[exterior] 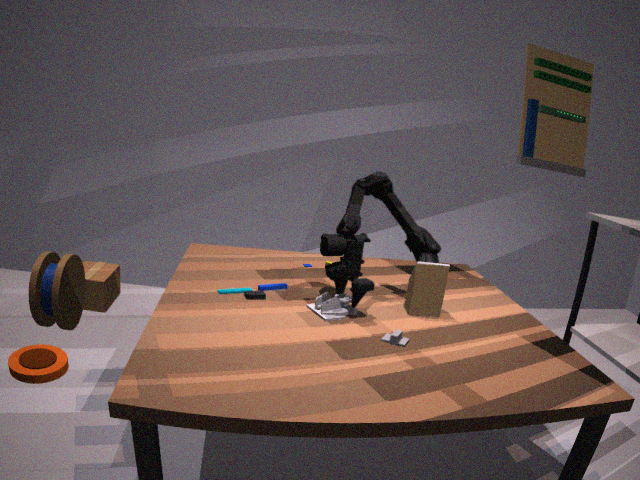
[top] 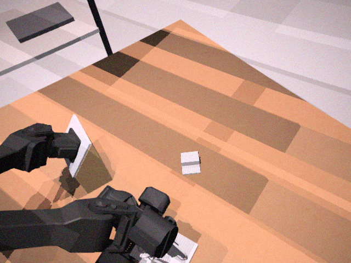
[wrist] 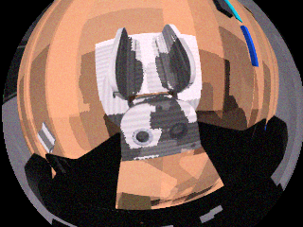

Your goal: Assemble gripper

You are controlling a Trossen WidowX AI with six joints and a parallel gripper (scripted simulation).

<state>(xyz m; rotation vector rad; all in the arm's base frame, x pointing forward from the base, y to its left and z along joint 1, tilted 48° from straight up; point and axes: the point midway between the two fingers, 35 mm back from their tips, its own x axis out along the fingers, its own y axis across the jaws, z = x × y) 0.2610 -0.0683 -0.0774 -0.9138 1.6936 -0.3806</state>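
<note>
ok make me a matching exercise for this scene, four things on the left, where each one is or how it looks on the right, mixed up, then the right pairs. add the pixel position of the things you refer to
Things
1. housing plate [wrist: 137,150]
2. gripper base [exterior: 330,317] [wrist: 105,101]
3. blue bar [exterior: 272,286] [wrist: 249,45]
4. orange ring [exterior: 19,368]

Places, colours or states
A. on the tabletop [exterior: 289,372], next to a cyan strip [exterior: 234,290] [wrist: 234,11]
B. between the gripper's [wrist: 160,142] fingers
C. off to the side of the table, below a spool [exterior: 69,294]
D. lying on the tabletop with the two jaws [wrist: 128,71] standing up from it

Right pairs: 1-B, 2-D, 3-A, 4-C
</note>
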